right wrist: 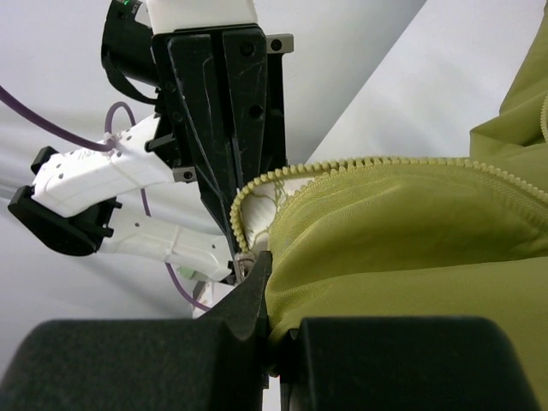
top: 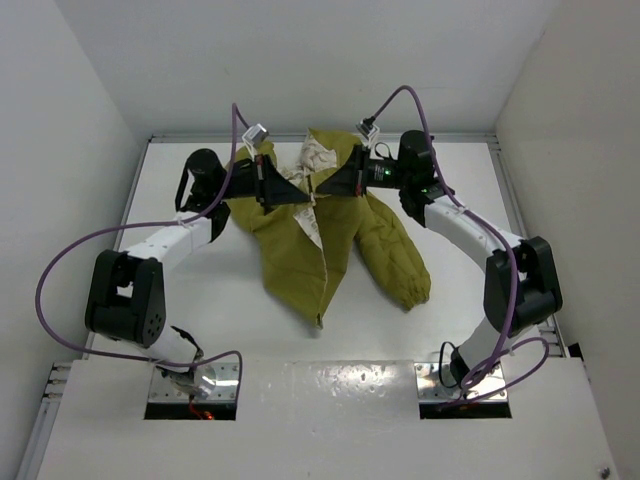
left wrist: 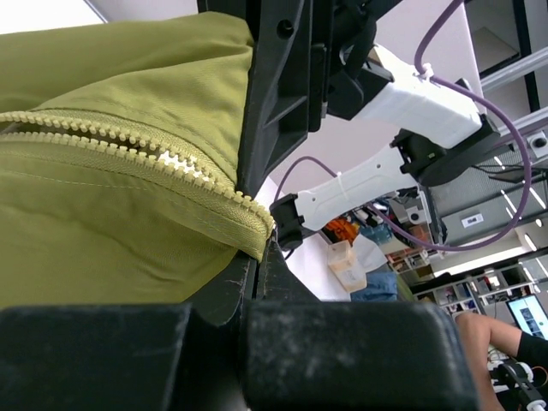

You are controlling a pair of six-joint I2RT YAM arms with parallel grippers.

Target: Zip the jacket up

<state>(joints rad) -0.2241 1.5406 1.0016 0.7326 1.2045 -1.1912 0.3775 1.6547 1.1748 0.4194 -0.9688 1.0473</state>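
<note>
Jacket: the olive-yellow jacket (top: 300,250) lies crumpled on the white table (top: 200,310), from the centre of the top view up towards 12 o'clock, its upper part raised off the surface between the two arms.
Sleeve: one sleeve (top: 395,250) trails out towards 4 o'clock, its cuff resting on the table.
Lining: the cream lining (top: 320,155) shows at the 12 o'clock end, just above where the tools meet.
Left tool: the left tool (left wrist: 259,257) comes in from 9 o'clock and is pinched tight on the jacket's front edge, right at the zipper tape, no gap between the fingers.
Right tool: the right tool (right wrist: 253,267) comes in from 3 o'clock, likewise clamped narrow on the jacket's front edge at the end of a tooth row.
Spacing: the two tool tips face each other, just beside one another, above the fabric.
Zipper teeth: the pale zipper teeth (right wrist: 342,167) run as an unjoined row along the edge; in the left wrist view two rows lie side by side.
Cables: a purple cable (top: 60,260) loops off each arm.
</note>
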